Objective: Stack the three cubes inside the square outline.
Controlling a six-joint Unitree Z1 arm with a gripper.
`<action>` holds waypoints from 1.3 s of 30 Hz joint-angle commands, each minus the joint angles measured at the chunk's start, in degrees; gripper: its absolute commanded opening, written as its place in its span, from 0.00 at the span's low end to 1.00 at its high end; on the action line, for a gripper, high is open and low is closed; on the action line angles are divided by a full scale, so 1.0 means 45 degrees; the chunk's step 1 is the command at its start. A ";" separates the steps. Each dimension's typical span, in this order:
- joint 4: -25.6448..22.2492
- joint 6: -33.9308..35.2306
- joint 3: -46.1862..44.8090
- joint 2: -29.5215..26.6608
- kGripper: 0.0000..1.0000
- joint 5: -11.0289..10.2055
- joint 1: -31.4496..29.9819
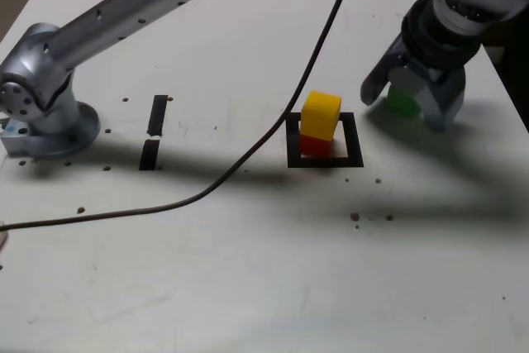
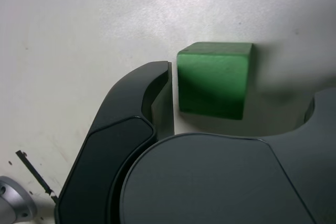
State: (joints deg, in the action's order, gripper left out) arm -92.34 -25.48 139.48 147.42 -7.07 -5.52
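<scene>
Claw spread, straddling green cube on the surface, no contact visible. Yellow cube sits on red cube inside square outline, at exterior view's left of claw.

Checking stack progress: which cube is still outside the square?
The green cube, on the table between the open tool jaws. Yellow cube sits on red cube inside the outline.

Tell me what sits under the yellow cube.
The yellow cube rests on the red cube, which stands inside the square outline. Only the red cube's lower front shows; its top face and the white centre beneath it are covered.
</scene>
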 commanded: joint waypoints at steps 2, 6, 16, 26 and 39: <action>-0.0178 -0.0203 0.0260 0.0214 0.81 -0.0001 0.0088; -0.0187 -0.0281 0.0738 0.0542 0.61 0.0050 0.0115; -0.0241 -0.0148 0.1282 0.0743 0.21 -0.0024 0.0122; -0.0322 -0.0053 0.1631 0.0697 0.00 -0.0006 0.0128; -0.0376 0.0487 -0.0524 -0.3444 0.00 -0.0136 -0.0546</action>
State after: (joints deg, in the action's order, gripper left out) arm -92.62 -23.78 138.41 141.54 -7.53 -7.58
